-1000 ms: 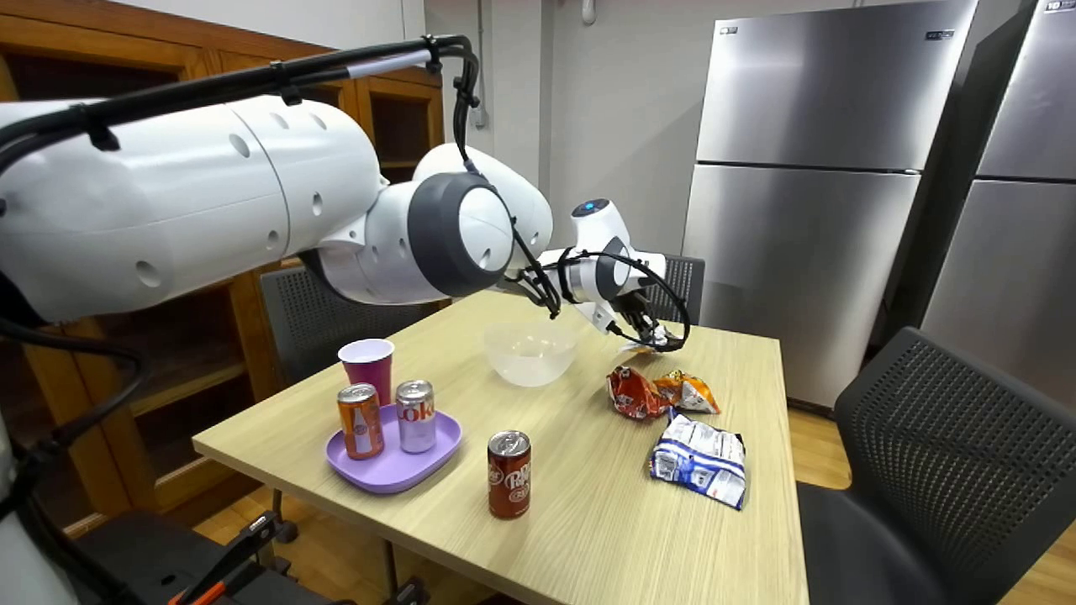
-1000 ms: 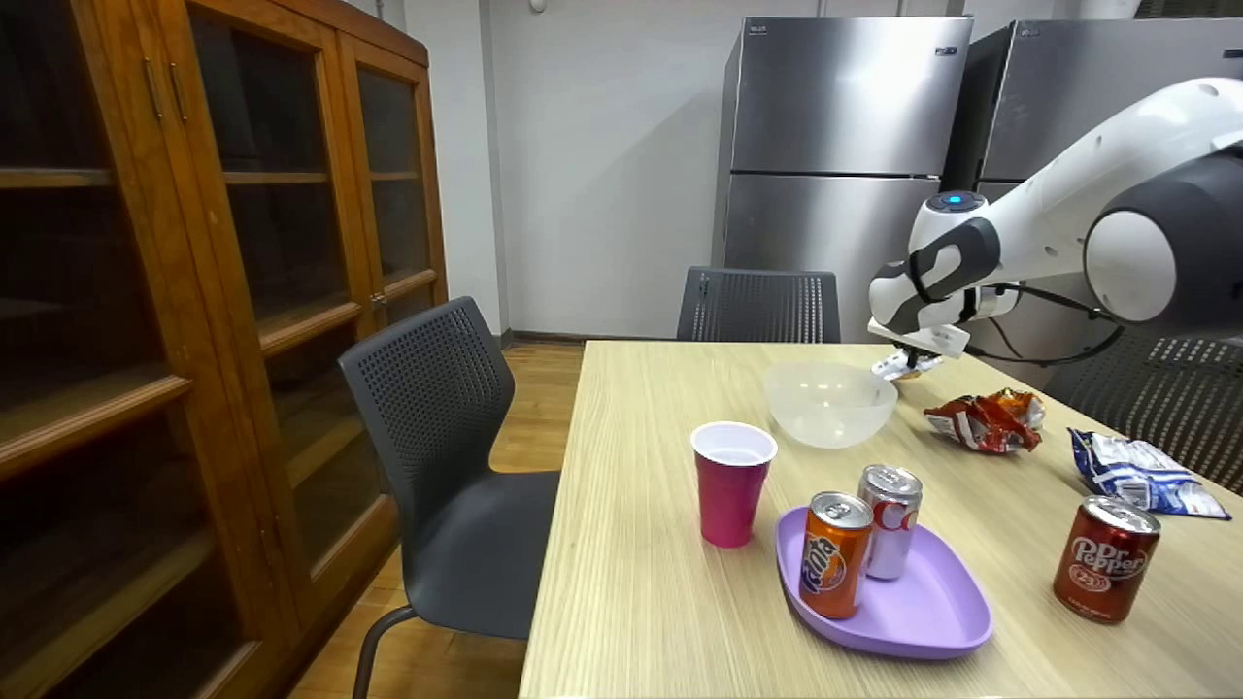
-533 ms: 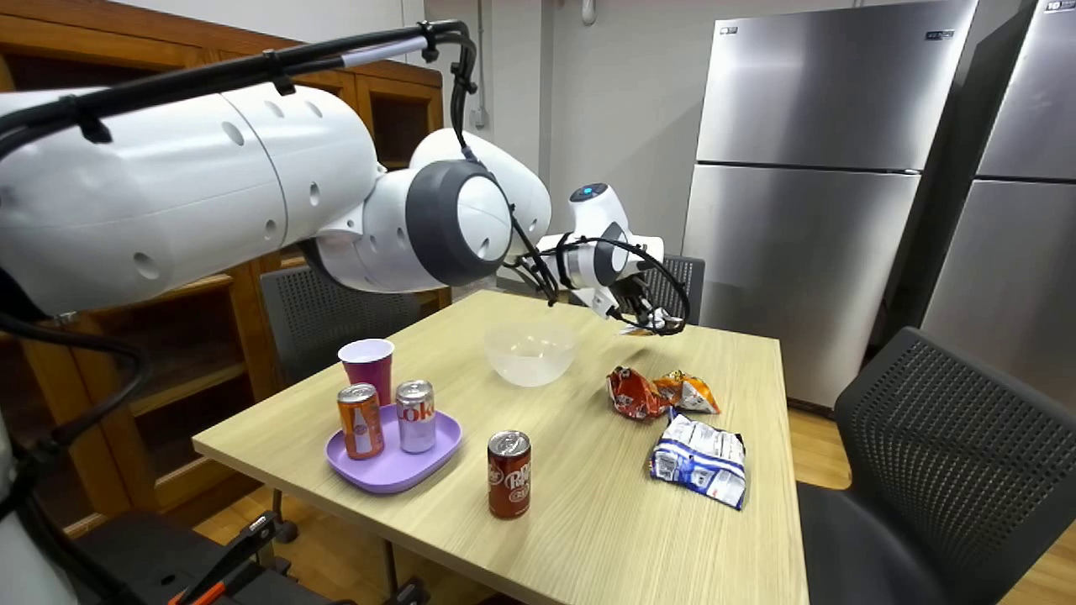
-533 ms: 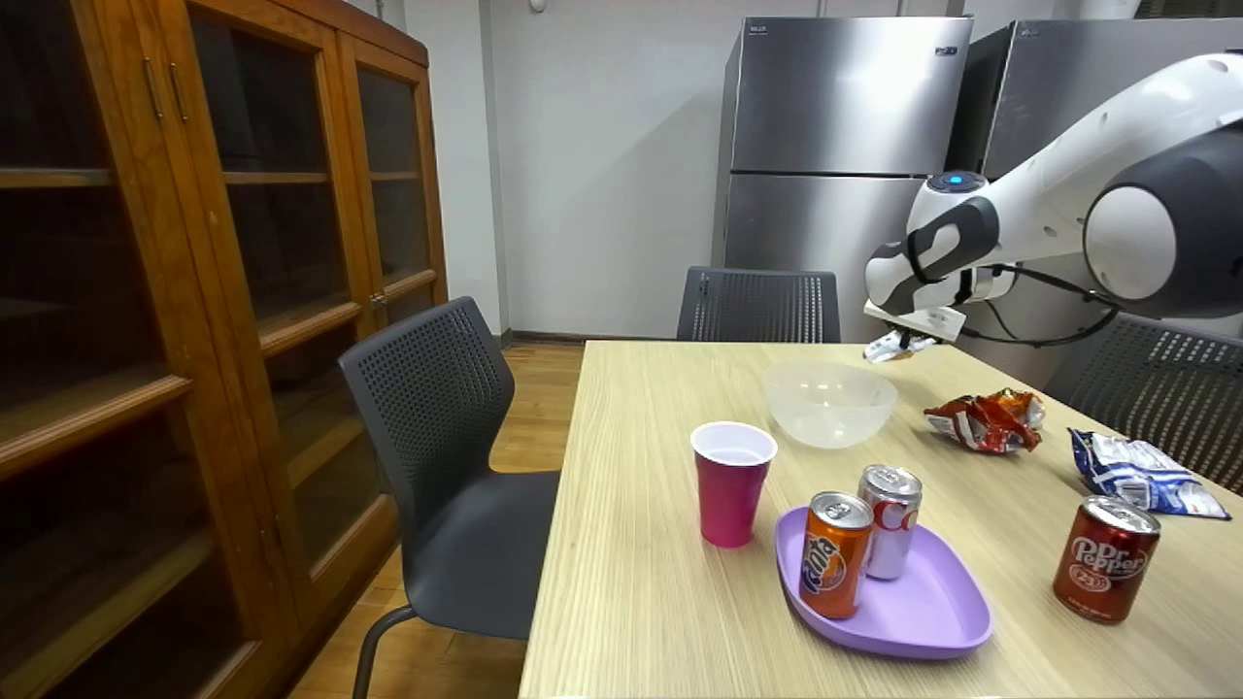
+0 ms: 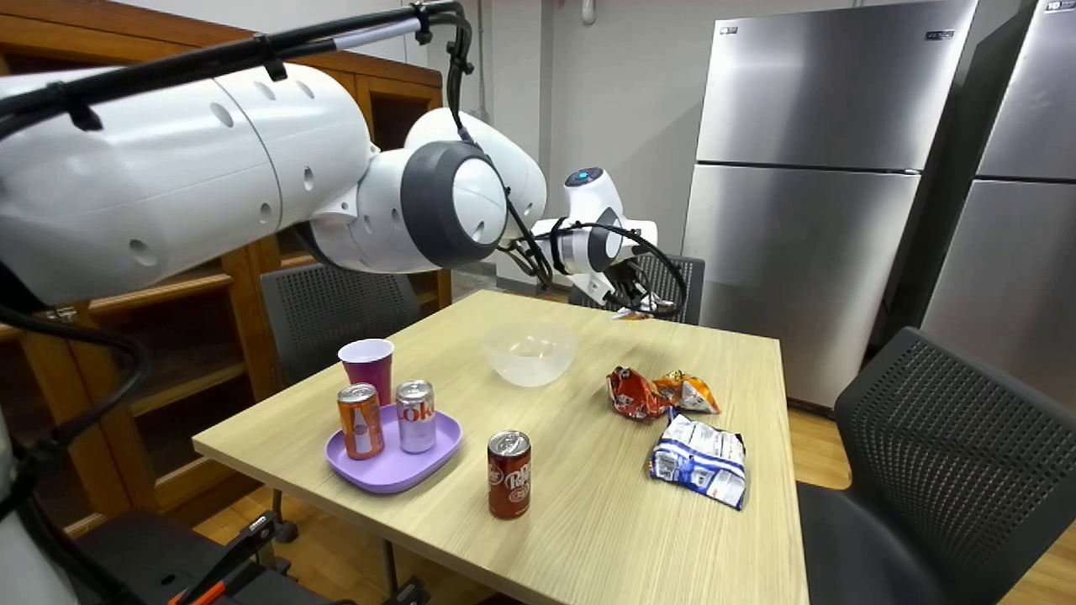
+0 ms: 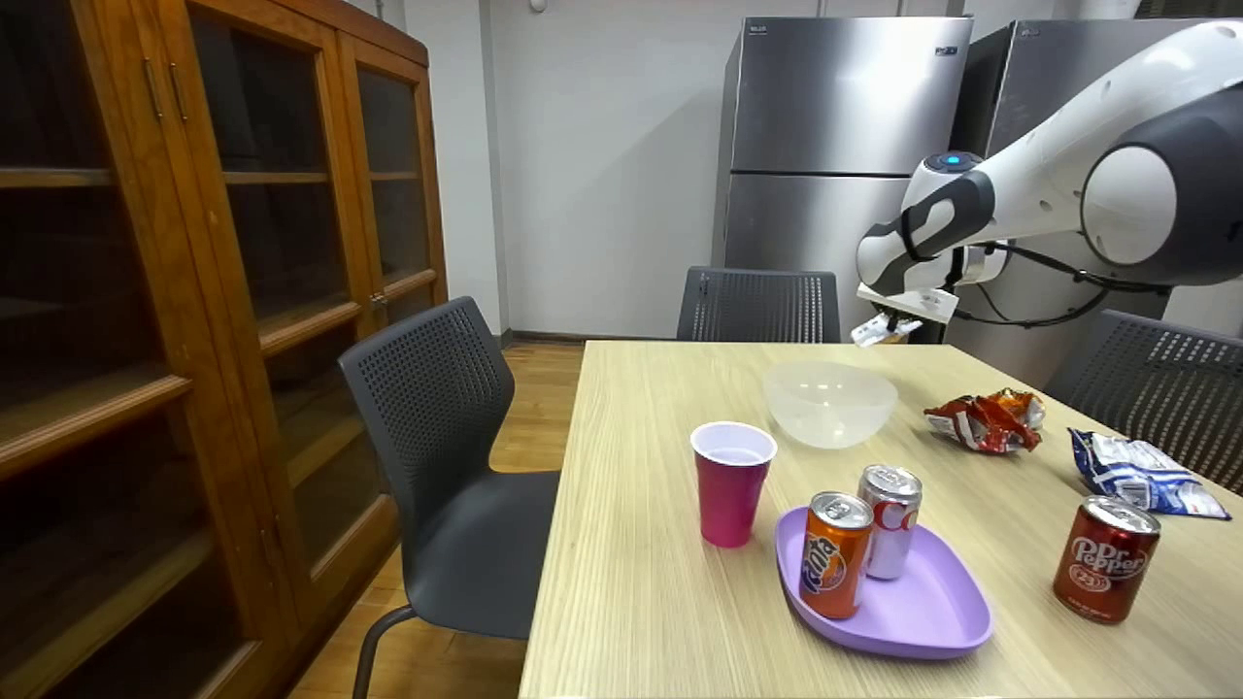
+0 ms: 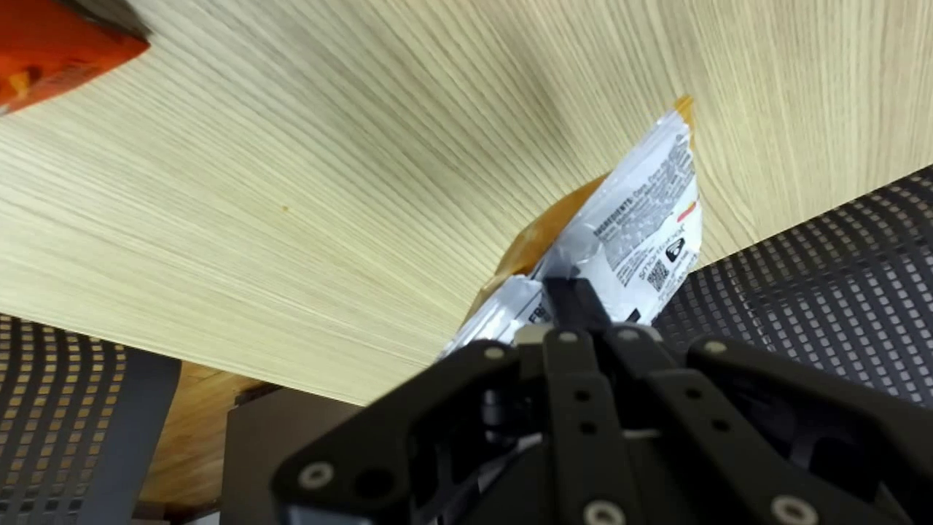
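Note:
My gripper is shut on a crumpled snack bag, white with print on its back and orange along one edge. In the wrist view the dark fingertips pinch the bag near its middle, and its lower end is hidden behind the finger linkage. An exterior view shows the bag held in the air above the table's far end, behind a frosted bowl. Nearer than the held bag lie a crumpled red bag, an orange one touching it, and a blue and white bag.
A purple tray carries an orange Fanta can and a Diet Coke can. Beside it stand a magenta cup and a Dr Pepper can. Dark chairs surround the table; refrigerators stand behind.
The arm and gripper have risen, lifting the snack bag from close to the tabletop, and have drifted slightly left in both exterior views. The other objects have stayed put.

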You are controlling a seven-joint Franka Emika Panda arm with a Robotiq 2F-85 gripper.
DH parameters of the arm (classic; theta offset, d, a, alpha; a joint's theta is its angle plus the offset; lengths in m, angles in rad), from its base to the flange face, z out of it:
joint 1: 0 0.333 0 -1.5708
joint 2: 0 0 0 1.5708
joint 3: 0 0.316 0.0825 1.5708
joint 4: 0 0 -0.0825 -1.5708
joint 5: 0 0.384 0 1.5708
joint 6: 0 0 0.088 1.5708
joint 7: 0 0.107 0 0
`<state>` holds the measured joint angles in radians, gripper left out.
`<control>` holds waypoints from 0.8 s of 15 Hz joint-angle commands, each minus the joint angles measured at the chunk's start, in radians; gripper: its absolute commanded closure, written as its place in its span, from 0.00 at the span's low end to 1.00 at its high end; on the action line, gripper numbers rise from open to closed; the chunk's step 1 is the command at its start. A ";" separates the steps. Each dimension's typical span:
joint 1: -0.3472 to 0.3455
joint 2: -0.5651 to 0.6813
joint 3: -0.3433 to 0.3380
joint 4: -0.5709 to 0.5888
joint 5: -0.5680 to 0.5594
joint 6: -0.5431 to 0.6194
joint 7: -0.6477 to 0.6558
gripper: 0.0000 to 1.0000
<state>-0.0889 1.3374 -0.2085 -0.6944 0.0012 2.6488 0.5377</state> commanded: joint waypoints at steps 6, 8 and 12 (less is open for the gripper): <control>0.023 -0.244 0.088 -0.356 0.001 0.126 -0.140 1.00; 0.022 -0.292 0.110 -0.433 -0.001 0.152 -0.169 1.00; 0.028 -0.389 0.131 -0.586 0.034 0.197 -0.257 1.00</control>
<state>-0.0633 1.0805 -0.1049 -1.0876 0.0100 2.8054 0.3639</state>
